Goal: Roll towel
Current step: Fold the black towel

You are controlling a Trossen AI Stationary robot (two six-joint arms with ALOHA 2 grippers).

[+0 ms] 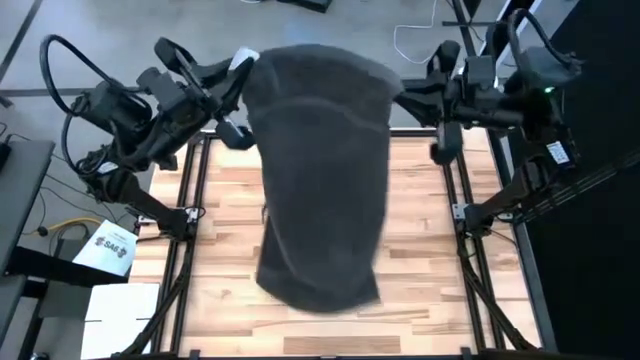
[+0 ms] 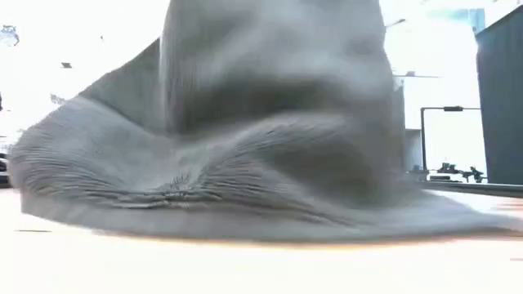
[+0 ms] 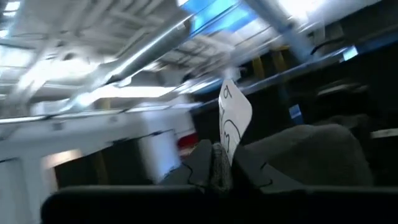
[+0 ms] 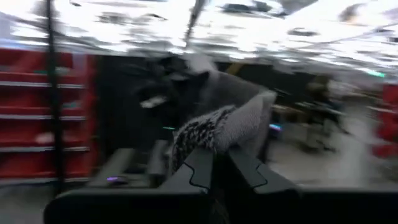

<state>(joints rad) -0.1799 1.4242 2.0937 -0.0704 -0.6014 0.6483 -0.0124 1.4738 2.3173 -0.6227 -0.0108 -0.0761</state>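
The dark grey towel (image 1: 320, 170) is held up by its two far corners and spreads between both grippers above the table's far edge. It slopes down toward the near side, and its lower end (image 2: 245, 204) lies bunched on the wooden table (image 1: 430, 250). My left gripper (image 1: 240, 78) is shut on the towel's far-left corner, where a white tag (image 3: 234, 118) sticks up. My right gripper (image 1: 402, 90) is shut on the far-right corner. In the low view the towel fills most of the picture and both grippers are out of frame. My left gripper pinches the towel's far-left corner (image 3: 219, 167) between its two fingers, right beside the white tag. The corner is lifted clear, and the cloth hangs away from it toward the table. My right gripper pinches the far-right corner (image 4: 211, 140) between its two fingers; a fold of cloth bulges out above the fingertips. That corner is lifted clear too, and the far edge bows outward a little between the two holds.
Dark frame rails (image 1: 190, 200) run along the table's left and right sides (image 1: 465, 210). White papers (image 1: 105, 250) lie off the table at the left. Bare wood shows on both sides of the towel.
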